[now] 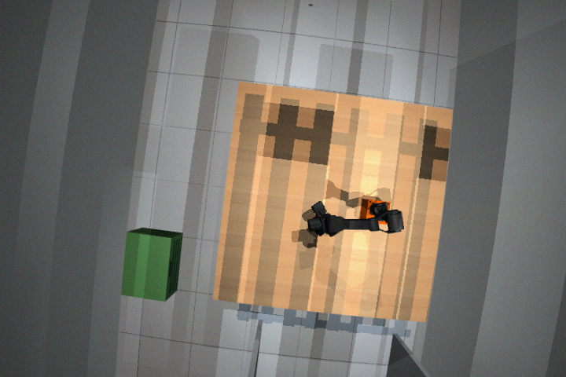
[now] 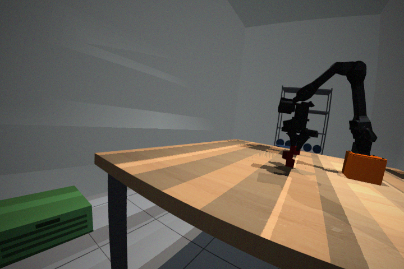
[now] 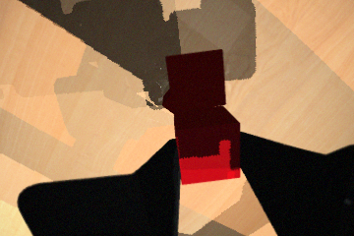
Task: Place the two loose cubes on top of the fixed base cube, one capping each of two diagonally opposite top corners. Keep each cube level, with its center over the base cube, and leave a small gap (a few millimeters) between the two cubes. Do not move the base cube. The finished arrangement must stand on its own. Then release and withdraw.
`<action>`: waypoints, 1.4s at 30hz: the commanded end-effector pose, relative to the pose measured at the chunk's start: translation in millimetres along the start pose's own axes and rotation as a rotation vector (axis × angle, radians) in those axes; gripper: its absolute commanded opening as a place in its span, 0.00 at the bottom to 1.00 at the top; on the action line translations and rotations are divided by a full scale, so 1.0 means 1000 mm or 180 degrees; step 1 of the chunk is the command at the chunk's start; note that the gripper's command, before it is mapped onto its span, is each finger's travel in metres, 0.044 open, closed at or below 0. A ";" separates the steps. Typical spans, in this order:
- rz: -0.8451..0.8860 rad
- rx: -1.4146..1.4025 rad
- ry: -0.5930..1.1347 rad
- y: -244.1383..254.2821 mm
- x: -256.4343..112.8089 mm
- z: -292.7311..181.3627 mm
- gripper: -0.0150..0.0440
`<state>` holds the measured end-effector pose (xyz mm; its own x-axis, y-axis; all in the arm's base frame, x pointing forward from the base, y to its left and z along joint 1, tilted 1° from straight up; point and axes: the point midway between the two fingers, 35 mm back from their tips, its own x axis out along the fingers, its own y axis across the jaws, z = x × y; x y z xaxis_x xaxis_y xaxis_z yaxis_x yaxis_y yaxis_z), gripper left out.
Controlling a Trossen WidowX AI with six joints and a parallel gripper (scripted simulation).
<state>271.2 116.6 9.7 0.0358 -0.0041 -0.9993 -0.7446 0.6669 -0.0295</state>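
red cube (image 2: 293, 149) (image 3: 209, 147) between hand's (image 2: 294, 147) (image 3: 209, 149) fingers

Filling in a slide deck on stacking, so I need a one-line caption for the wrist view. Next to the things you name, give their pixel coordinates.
Gripper (image 3: 205, 142) shut on a red cube (image 3: 209, 169), another dark red cube (image 3: 196, 79) showing beyond it.

Red cube (image 3: 208, 152) between black fingers, beside another red cube (image 3: 196, 79).

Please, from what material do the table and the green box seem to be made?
The table looks like wood, smooth and matte: fine grain shows. The green box may be painted metal or plastic: evenly colored, with dark slots.
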 end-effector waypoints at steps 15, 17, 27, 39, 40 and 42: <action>0.0051 0.0070 0.0022 0.001 0.022 -0.003 0.43; 0.0051 0.0070 0.0022 0.001 0.023 -0.003 0.43; 0.0051 0.0070 0.0022 0.001 0.024 -0.003 0.43; 0.0051 0.0070 0.0022 0.001 0.024 -0.003 0.60; 0.0051 0.0070 0.0022 0.001 0.024 -0.003 0.60; 0.0051 0.0070 0.0022 0.001 0.024 -0.003 0.60</action>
<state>269.1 114.5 -13.3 0.0216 -0.0022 -0.9998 -0.7326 0.6804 -0.0173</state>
